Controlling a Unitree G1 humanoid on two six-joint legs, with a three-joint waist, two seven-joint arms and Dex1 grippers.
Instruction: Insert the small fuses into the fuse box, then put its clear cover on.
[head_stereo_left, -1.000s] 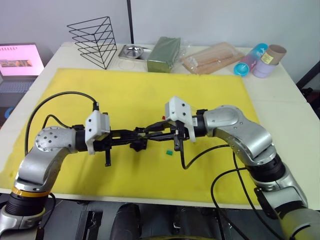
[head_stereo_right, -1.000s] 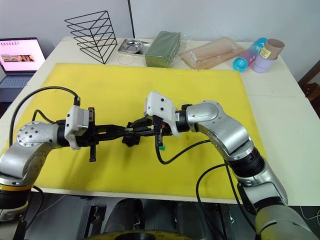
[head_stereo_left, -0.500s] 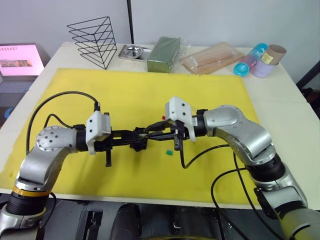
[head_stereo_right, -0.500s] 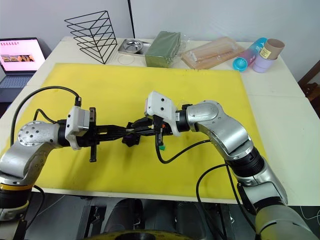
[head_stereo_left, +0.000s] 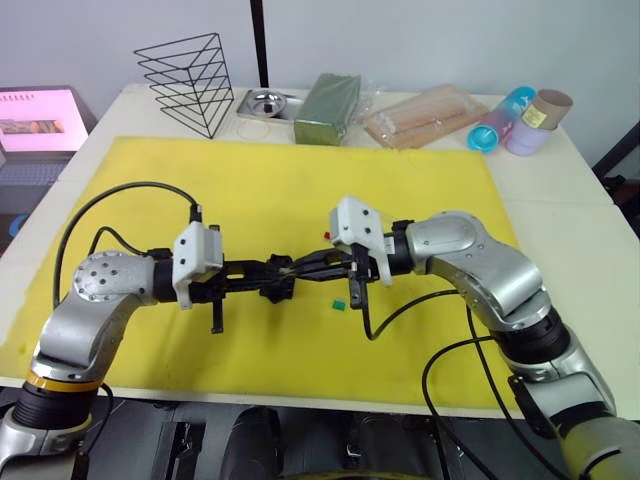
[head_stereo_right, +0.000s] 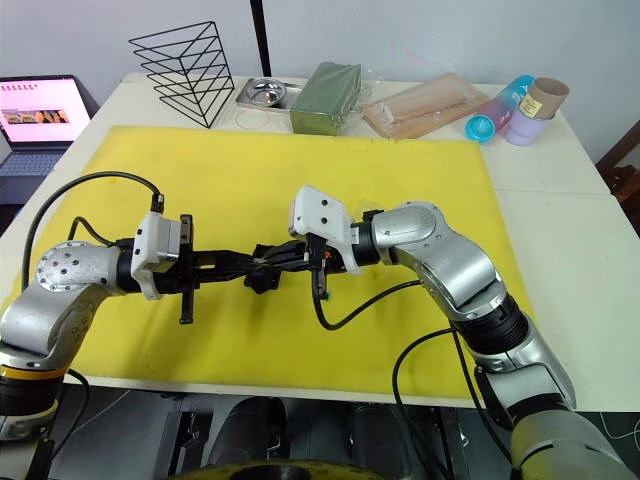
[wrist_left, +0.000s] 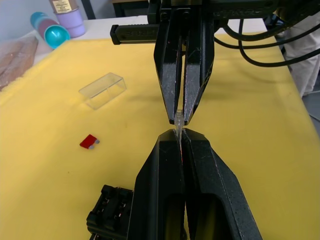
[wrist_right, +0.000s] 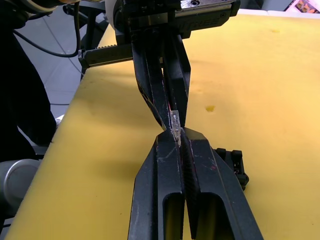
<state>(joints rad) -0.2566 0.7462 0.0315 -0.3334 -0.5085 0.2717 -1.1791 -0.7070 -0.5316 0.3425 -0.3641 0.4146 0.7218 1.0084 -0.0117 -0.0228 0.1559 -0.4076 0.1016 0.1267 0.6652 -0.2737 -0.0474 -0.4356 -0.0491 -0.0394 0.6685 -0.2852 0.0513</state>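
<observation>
Pinched between both grippers at once, the pale clear blade fuse hangs above the yellow foam mat, just over the small black rectangular fuse box with its rows of slots. The left gripper has its two black fingers closed on one end of the fuse, and the right gripper has its fingers closed on the other end, so the two meet tip to tip over the middle of the mat. The fuse box itself lies on the mat directly under the left gripper's fingers, seen in the head views as a dark block below the joined tips. A red blade fuse lies flat on the mat near the fuse box, on its far side, and the clear rectangular plastic cover lies farther from the box in the same direction. A green blade fuse rests on the mat near the box on the near side, under the right wrist. Well beyond the fuse box, off the mat's far edge, stand a black wire triangular rack, a small steel tray, an olive green block, a clear plastic bag of sticks and some coloured cups.
</observation>
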